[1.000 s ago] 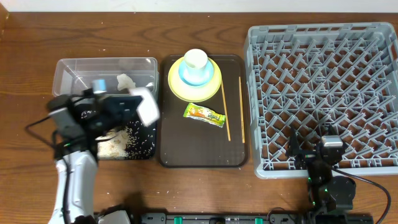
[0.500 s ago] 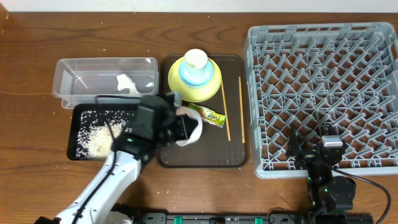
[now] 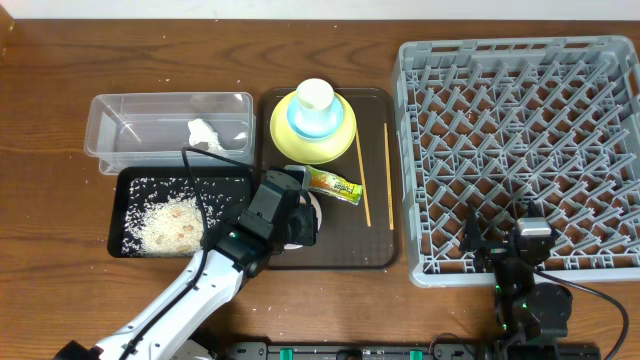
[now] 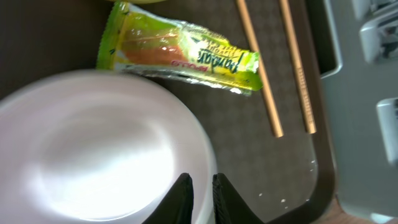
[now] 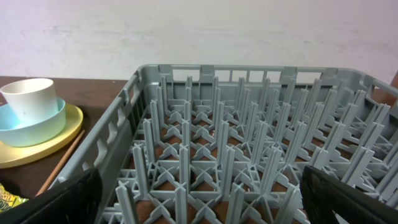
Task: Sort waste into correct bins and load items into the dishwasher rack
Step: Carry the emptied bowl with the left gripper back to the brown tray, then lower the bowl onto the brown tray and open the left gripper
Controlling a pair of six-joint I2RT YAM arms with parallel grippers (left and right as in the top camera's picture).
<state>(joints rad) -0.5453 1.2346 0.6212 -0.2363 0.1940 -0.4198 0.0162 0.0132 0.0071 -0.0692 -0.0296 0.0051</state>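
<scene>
Overhead: L gripper low over brown tray, at white bowl just beside snack wrapper; rice in black tray, tissue in clear tub. R gripper at near edge of grey rack

L wrist: fingers opening to release bowl's rim, narrow gap; chopsticks right of wrapper

R wrist: fingers spread wide over rack; cup in blue bowl on plate, far left
</scene>
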